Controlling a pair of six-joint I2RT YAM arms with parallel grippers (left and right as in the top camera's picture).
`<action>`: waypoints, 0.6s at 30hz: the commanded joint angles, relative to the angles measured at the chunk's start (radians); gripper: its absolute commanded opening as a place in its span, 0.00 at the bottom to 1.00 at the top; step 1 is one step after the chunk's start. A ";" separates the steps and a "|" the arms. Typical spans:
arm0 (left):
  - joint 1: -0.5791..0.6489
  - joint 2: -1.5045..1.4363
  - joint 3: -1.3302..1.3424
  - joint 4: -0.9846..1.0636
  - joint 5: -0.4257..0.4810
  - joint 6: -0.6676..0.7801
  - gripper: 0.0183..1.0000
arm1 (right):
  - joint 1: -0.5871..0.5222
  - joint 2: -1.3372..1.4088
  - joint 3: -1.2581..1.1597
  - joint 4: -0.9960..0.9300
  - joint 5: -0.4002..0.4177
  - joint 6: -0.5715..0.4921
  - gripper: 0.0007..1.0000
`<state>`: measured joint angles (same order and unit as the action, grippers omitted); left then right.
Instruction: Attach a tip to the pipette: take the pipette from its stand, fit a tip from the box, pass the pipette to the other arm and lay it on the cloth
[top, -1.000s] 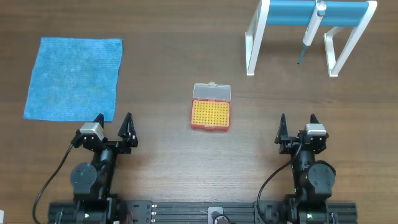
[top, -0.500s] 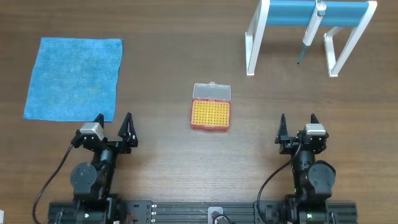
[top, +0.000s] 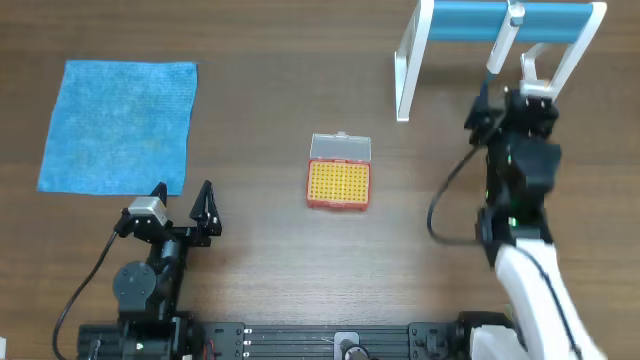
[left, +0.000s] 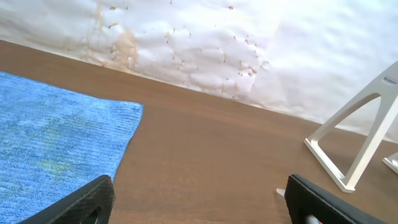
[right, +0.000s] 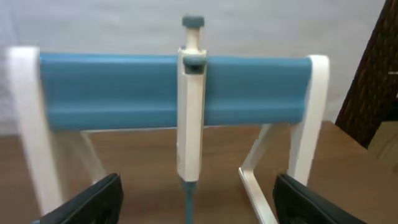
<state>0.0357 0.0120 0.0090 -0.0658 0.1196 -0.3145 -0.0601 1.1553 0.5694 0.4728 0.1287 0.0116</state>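
The brown wooden table (top: 260, 90) is carrying everything. The blue cloth (top: 118, 125) is lying flat near the table's far left corner, well apart from the other things. In the far right corner the stand (top: 455, 20) is standing upright on white legs, with a blue bar running across between them.

The right arm is reaching up the table toward the stand. Its gripper (right: 198, 202) is hovering just in front of the blue bar with the jaws apart. In the right wrist view one dark finger is showing on each side of the hanging pipette's lower end, and neither is touching it.

The left arm is sitting folded near its base. The left gripper (top: 183, 190) is hanging low over the table, just nearer than the cloth's near right corner. Its jaws are also standing wide apart with nothing between them. The left wrist view is looking across the cloth's edge toward one white leg of the stand.

The tip box (top: 339, 172) is sitting near the middle of the table, between the two arms. Its clear lid is lying open on the far side, and rows of yellow tips are showing in an orange-red base.

The pipette (right: 190, 112) is hanging upright from the stand's blue bar, right of the bar's middle. Its plunger is poking up above the bar and its narrow end is pointing down.
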 joint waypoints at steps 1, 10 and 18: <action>-0.004 -0.006 -0.003 -0.005 -0.011 0.013 0.89 | -0.038 0.220 0.183 0.004 0.013 -0.010 0.78; -0.004 -0.006 -0.003 -0.005 -0.011 0.013 0.88 | -0.050 0.383 0.327 -0.159 -0.081 -0.009 0.78; -0.004 -0.006 -0.003 -0.005 -0.011 0.013 0.88 | -0.089 0.448 0.372 -0.148 -0.105 -0.009 0.78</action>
<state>0.0353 0.0109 0.0090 -0.0658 0.1196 -0.3145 -0.1421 1.5661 0.9005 0.3210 0.0494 0.0116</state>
